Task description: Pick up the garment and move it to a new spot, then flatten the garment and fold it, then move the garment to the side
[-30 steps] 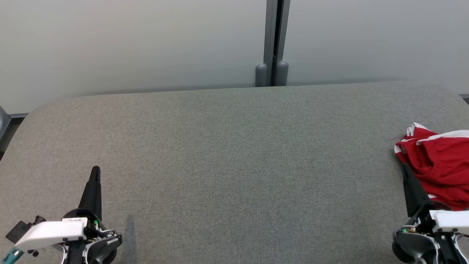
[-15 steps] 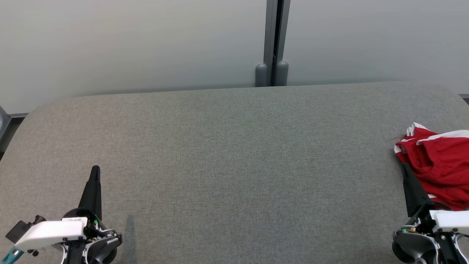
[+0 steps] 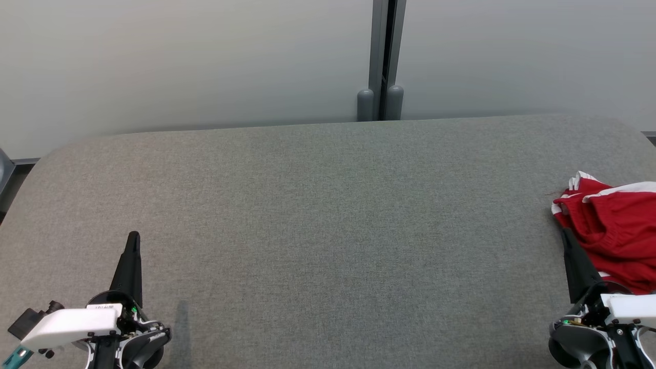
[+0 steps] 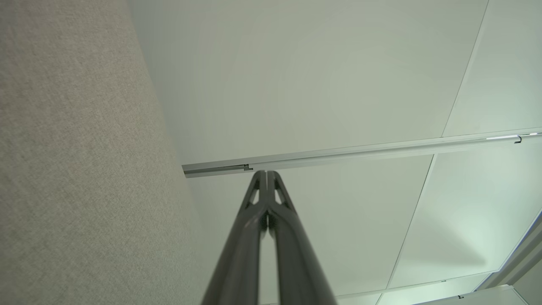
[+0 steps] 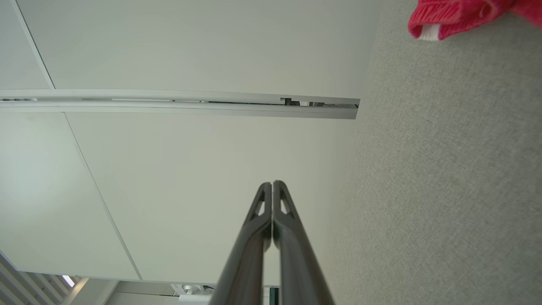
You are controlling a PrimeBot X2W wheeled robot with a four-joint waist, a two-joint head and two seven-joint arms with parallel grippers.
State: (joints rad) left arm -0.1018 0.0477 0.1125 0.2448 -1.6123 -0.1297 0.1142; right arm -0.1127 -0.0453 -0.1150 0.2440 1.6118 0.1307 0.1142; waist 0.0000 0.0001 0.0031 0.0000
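The biggest thing in front of me is the counter (image 3: 318, 220), a wide grey fabric-covered top with rounded far corners that runs pretty much edge to edge across the head view. Behind it are the pale wall panels (image 3: 179, 56), two of them side by side.

The garment (image 3: 617, 233) is way over at the right end of the counter. It's a crumpled red heap with white edging, bunched up and partly cut off by the right border of the head view. In the right wrist view I catch just a red fold of it with a bit of white, up in the top right corner, lying on the grey fabric.

The right end effector (image 3: 565, 233) sits at the lower right, fingers clenched flat together with nothing between them. Its tip is just beside the garment's left edge, and the wrist view shows the tips clear of the cloth. The left end effector (image 3: 134, 237) is at the lower left, well apart from the garment and also clenched tight on nothing. It's over bare counter, well above it and not touching.

Smallest bit is the grey metal post (image 3: 382, 61) where the two panels meet, a little right of centre, with two rounded grey stubs at its foot by the counter's far edge
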